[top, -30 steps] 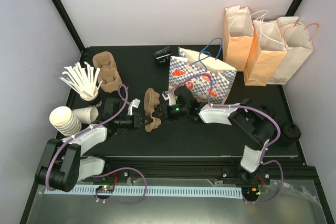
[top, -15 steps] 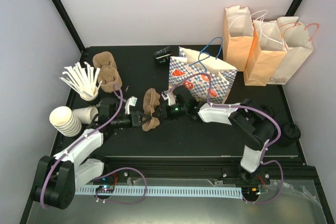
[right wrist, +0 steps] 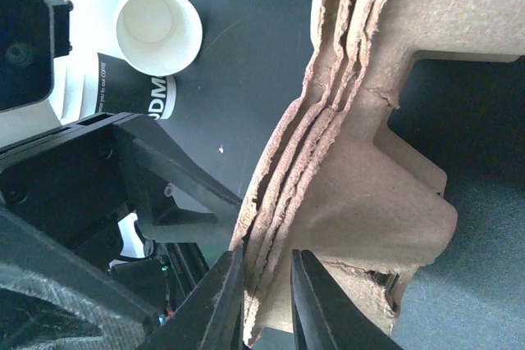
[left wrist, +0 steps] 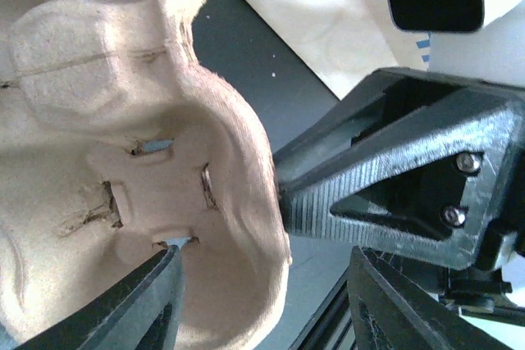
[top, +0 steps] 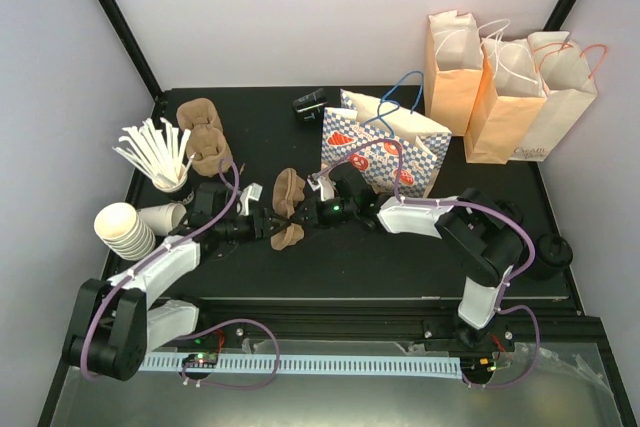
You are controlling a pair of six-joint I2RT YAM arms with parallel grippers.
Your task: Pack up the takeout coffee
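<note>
Black matte table, pale walls: my left gripper stands wide astride the fibrous rim of nested brown pulp carriers, which my right gripper pinches tight. The coffee cups, white paper with black printed sides, sit at the table's left edge.

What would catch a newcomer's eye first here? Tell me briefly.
The stack of brown moulded-pulp cup carriers at the centre of the black table, where both arms meet: the right gripper pinches its edge, the left gripper stands open around its rim. Behind it stands a blue-and-white checked paper bag, and three tan paper bags line the far right corner.
</note>
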